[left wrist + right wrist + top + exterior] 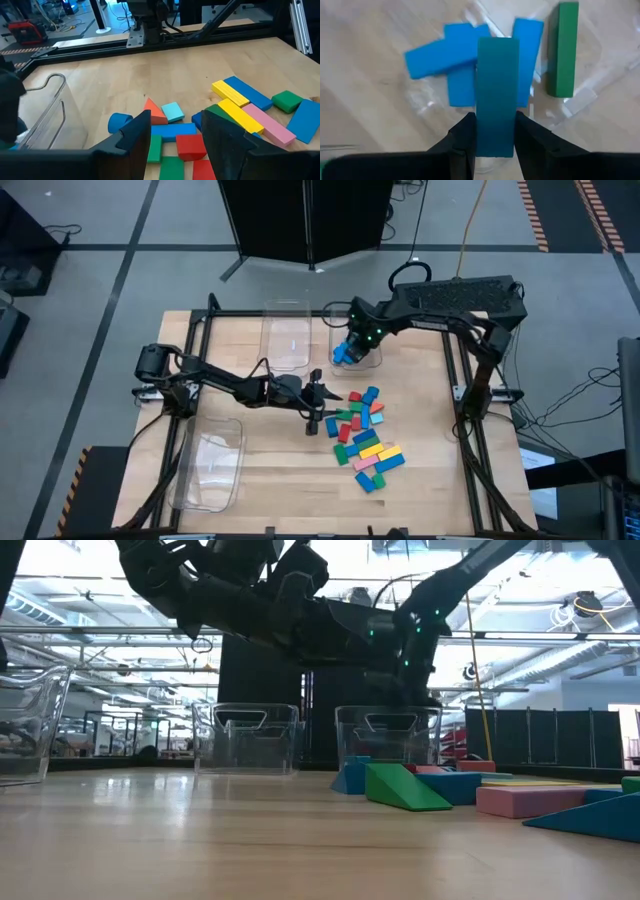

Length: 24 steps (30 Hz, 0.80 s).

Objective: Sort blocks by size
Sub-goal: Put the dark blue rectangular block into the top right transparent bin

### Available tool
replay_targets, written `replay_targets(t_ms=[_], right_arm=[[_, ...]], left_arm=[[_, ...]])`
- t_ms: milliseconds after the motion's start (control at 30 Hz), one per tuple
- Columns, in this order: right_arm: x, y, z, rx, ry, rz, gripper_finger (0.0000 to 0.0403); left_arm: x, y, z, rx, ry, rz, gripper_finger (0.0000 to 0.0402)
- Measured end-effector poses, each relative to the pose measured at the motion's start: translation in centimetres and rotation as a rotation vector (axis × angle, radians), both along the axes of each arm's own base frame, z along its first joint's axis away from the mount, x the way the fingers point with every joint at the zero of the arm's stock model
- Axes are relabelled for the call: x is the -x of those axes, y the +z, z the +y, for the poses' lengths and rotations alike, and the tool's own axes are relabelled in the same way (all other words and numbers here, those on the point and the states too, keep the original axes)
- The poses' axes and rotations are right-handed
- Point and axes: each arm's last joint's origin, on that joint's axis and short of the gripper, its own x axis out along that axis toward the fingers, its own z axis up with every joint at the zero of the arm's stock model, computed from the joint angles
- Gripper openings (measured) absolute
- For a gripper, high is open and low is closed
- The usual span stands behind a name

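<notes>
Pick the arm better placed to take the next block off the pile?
Left, likely. The left claw hangs open beside the pile of blocks. The right claw is over the bin, shut on a teal block.

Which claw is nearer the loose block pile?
Left. The left claw hovers open at the block pile edge. The right claw is over a clear bin, gripping a teal block.

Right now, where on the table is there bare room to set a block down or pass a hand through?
Bare wood lies between the near-left bin and the block pile, and along the table's near edge. The far-right bin is crowded: blue blocks and a green block lie inside, right gripper holding a teal block above. The left gripper hovers at the pile.
</notes>
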Motion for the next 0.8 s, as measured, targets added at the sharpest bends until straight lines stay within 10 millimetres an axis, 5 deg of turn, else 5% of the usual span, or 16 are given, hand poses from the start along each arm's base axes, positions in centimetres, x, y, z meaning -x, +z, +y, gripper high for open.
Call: replay_targets(t_ms=[333, 800], right_arm=[[-0.1, -2.3, -0.8, -0.029, 0.019, 0.058, 0.011], [-0.1, -2.0, -0.8, -0.019, 0.037, 0.054, 0.0144]], left_arm=[[0.0, -0.1, 0.4, 0.0, 0.012, 0.008, 0.0173], [0.0, -0.1, 0.5, 0.004, 0.014, 0.015, 0.0173]])
